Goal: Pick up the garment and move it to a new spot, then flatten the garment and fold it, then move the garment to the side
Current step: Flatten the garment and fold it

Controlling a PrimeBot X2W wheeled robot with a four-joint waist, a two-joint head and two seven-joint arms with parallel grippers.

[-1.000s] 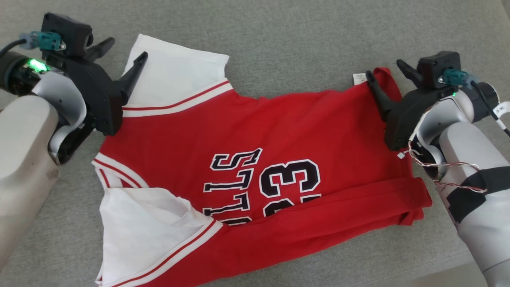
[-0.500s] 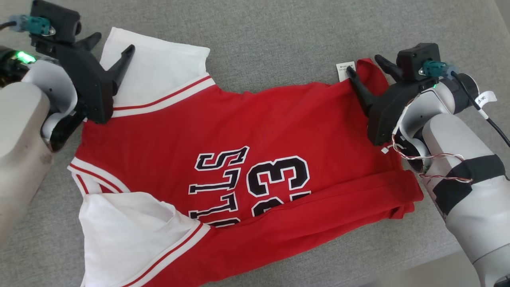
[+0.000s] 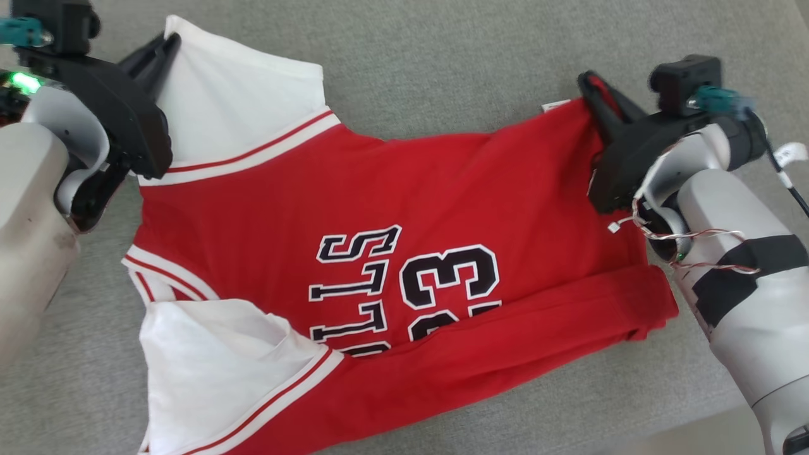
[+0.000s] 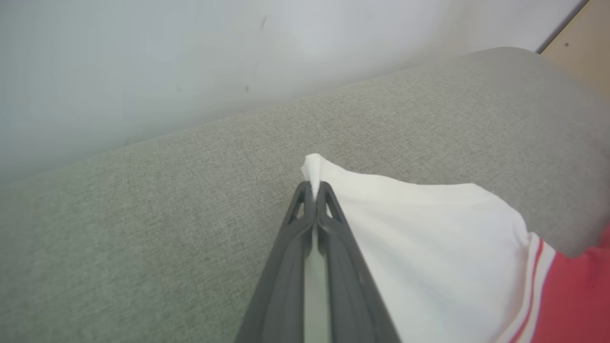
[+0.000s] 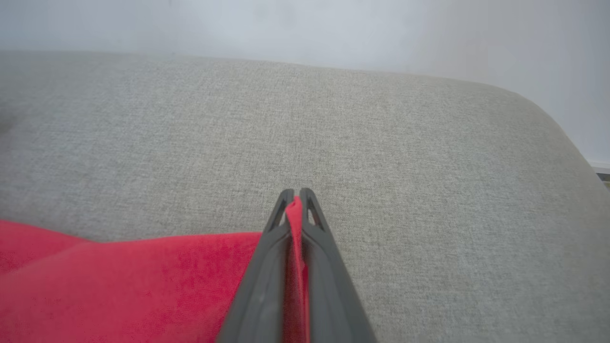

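Red garment (image 3: 442,189) (grey cushion (image 3: 442,63) beyond edges)

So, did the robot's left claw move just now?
Yes. Judged against the white sleeve, the left gripper went toward its far corner and shut there; a second ago it stood open across the sleeve's edge.

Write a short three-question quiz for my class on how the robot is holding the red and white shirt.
1. True or false: the left gripper is shut on the white sleeve of the shirt.
2. Which colour of cloth is pinched in the right gripper? A white, B red, C black.
3. How many grippers hold the shirt?
Key: 1 true; 2 B; 3 two.
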